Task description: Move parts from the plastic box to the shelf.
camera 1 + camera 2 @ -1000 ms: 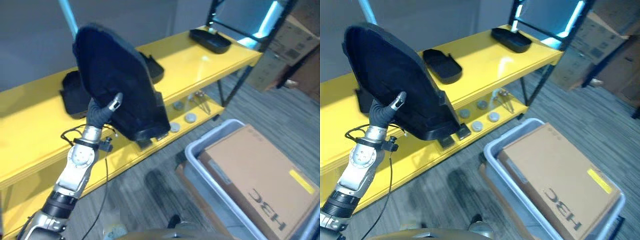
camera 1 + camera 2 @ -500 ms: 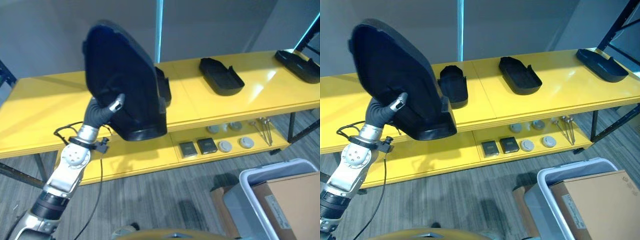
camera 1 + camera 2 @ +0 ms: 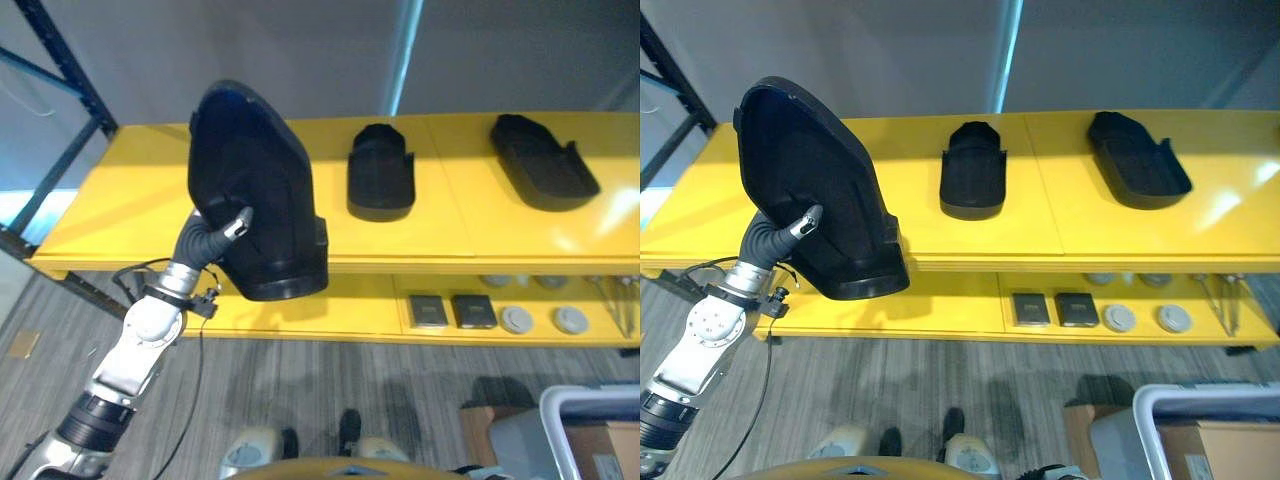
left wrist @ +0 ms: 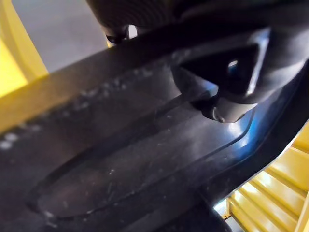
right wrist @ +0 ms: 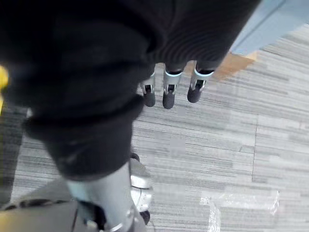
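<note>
Camera swung left; held black part now before shelf's left end.

Most of the left hand we cannot see: it lies behind the large black part, with one dark-tipped finger showing. That part also covers a stretch of the yellow shelf. The plastic box is cut off at the lower right corner. The small round pieces on the lower shelf are too small to identify.

Grey striped carpet, cardboard carton at lower right, dark rack upright at left
</note>
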